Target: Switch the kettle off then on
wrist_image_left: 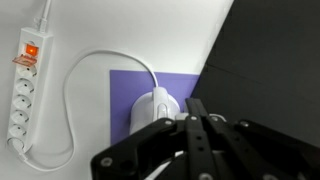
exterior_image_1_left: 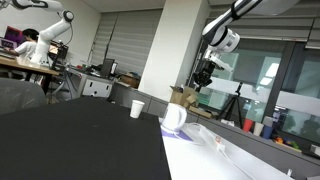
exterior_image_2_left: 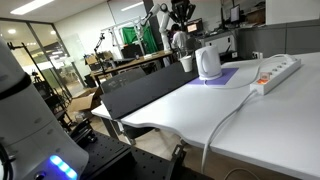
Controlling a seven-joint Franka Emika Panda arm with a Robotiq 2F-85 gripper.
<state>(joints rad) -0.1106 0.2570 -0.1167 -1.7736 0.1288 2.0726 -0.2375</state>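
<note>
The white jug-shaped kettle (exterior_image_1_left: 174,117) stands on a purple mat (wrist_image_left: 122,92) on the white table, and shows in both exterior views (exterior_image_2_left: 207,62). In the wrist view I look down on its top (wrist_image_left: 153,108). A white cord runs from the kettle to a white power strip (wrist_image_left: 22,95). My gripper (exterior_image_1_left: 203,76) hangs in the air well above the kettle and touches nothing. In the wrist view its fingers (wrist_image_left: 198,104) lie together, shut and empty, just right of the kettle's top. The kettle's switch is not visible.
A small white cup (exterior_image_1_left: 137,108) stands on the black table top (exterior_image_1_left: 80,140) beside the kettle. The power strip (exterior_image_2_left: 275,72) lies on the white table (exterior_image_2_left: 250,120), its red switch (wrist_image_left: 31,48) lit. Desks, boxes and another robot arm stand behind.
</note>
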